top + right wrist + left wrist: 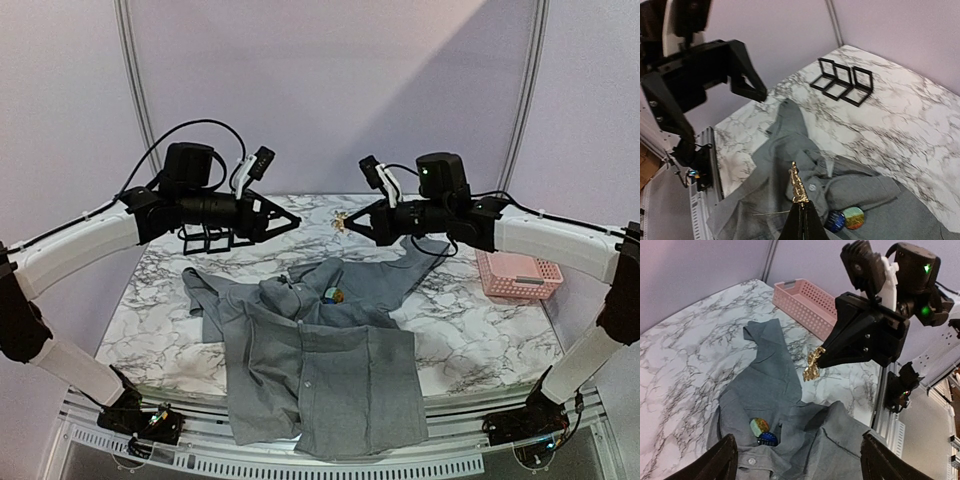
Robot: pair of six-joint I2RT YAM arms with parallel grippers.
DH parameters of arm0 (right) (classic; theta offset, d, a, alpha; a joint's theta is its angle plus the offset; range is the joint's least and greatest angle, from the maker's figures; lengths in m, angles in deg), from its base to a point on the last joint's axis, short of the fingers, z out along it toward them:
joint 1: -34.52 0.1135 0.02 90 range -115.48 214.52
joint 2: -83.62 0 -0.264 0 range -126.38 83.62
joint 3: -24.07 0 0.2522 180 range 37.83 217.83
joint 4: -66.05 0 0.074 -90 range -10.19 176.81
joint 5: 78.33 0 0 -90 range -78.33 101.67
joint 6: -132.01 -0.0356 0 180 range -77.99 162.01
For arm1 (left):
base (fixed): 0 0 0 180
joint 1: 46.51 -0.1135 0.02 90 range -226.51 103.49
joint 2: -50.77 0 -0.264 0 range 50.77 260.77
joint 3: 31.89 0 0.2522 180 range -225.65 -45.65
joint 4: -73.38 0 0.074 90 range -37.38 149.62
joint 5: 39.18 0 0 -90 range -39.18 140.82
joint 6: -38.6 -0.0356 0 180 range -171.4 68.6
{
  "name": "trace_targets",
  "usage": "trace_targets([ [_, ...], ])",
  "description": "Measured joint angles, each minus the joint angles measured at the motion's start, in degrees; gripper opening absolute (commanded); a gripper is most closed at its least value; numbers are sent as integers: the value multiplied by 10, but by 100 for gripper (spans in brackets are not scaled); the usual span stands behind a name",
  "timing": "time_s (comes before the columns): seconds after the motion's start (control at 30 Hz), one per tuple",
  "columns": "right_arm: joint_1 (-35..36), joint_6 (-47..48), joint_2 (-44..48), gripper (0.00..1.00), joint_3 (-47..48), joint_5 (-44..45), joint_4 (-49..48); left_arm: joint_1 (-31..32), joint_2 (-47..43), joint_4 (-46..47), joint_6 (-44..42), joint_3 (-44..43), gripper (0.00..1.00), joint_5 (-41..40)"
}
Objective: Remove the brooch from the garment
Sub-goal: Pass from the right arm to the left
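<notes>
The grey garment (320,370) lies crumpled on the marble table, its hem hanging over the near edge; it also shows in both wrist views (780,390) (790,150). My right gripper (347,225) (802,209) hovers well above it, shut on a small gold brooch (341,222) (812,365) (798,184) that sticks out from its tips, apart from the cloth. My left gripper (288,224) (800,462) hangs open in the air facing the right one, with nothing between its fingers (722,460).
Two round badges, one blue (767,439) and one multicoloured (759,426) (854,217), sit on the garment near its collar. A pink basket (518,275) (805,302) stands at the right. A row of three black square frames (842,82) (207,240) lies at the back left.
</notes>
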Motion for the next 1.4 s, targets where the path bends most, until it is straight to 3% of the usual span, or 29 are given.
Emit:
trace_targets([
  [0.2,1,3,-3,0,56,-119,31,0,8,24,53,-10,83,58],
  [0.37,0,6,-29,0,86,-168,63,9,27,35,70,-15,79,97],
  [0.5,0,11,-47,0,89,-185,90,15,40,31,70,-15,53,111],
  [0.73,0,15,-54,0,89,-207,111,27,70,6,50,-27,50,120],
  [1.23,0,16,-73,0,94,-231,123,38,88,-30,36,-36,27,110],
  [1.4,0,16,-74,0,94,-236,123,40,94,-31,35,-37,25,111],
])
